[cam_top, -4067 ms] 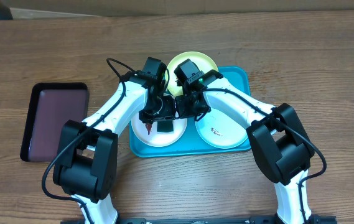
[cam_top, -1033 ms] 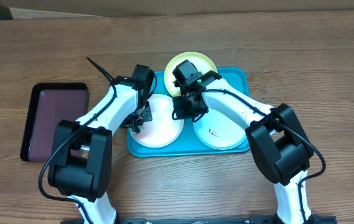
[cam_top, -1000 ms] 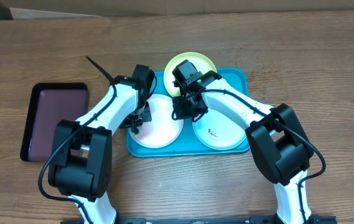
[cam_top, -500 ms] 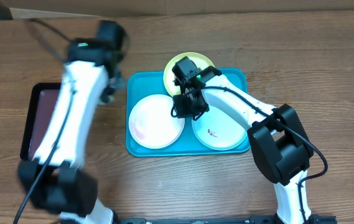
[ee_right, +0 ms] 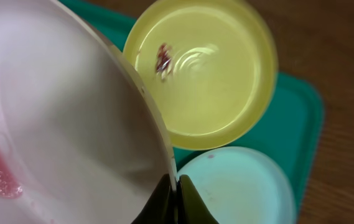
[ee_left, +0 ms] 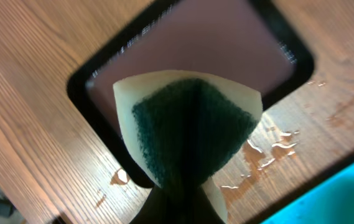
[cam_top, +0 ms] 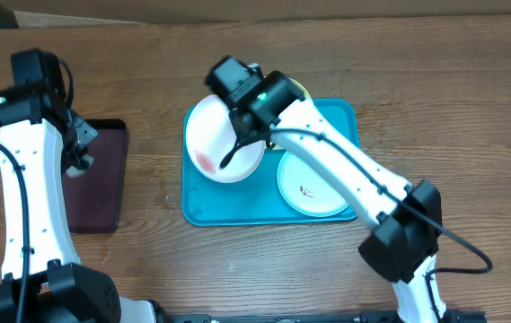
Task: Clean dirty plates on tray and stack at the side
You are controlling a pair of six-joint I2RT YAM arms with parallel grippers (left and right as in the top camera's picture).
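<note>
Plate (ee_right: pixel 65 118) rim pinched in right tool (ee_right: pixel 175 193), tilted over tray (cam_top: pixel 237 206); left tool (ee_left: pixel 186 202) clamps sponge (ee_left: pixel 192 124).

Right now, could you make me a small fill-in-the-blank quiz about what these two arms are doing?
1. The fingers pinching the white plate belong to the ____ arm.
2. The left fingers hold a ____ by the maroon tray.
3. ____ other plates lie on the blue tray: the yellow plate and the mint plate.
Missing words: right; sponge; two.
</note>
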